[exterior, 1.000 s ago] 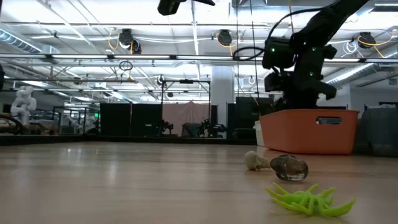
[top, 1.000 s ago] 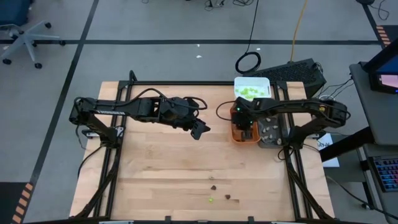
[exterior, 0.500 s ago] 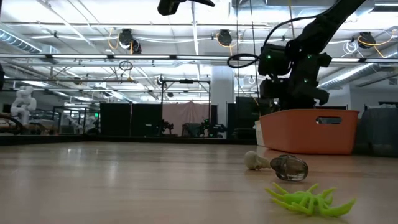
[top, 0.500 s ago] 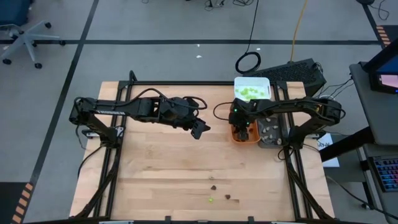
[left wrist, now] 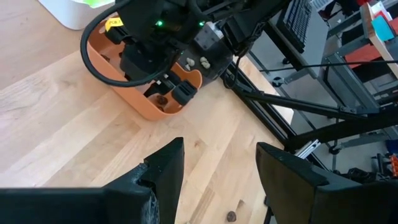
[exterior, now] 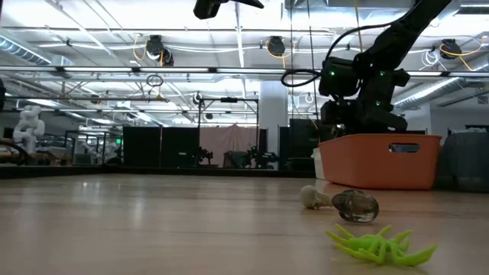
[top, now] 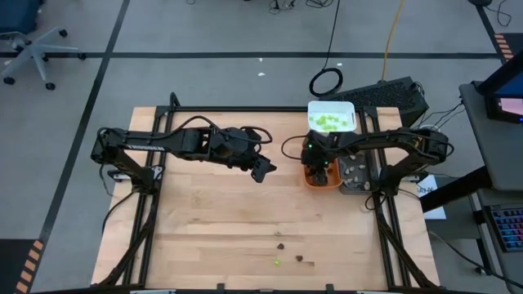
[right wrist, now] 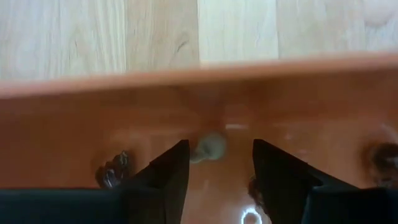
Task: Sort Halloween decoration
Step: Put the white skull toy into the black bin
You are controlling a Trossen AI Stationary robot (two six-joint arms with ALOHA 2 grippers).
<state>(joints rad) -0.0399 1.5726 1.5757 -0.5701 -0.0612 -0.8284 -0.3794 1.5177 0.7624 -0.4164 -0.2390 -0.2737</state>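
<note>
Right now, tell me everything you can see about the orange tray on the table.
The orange tray is a small, glossy, plastic-looking bin with upright walls and a slot handle in one side, seen in the low view. It sits upright on the wooden table near its far right edge, between a white tray and a grey tray. A few dark brown pieces and one pale piece lie on its floor. The right tool hangs open inside it, over the pale piece.

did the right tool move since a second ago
Yes. In the low view the right tool has dipped slightly inside the orange tray.
</note>
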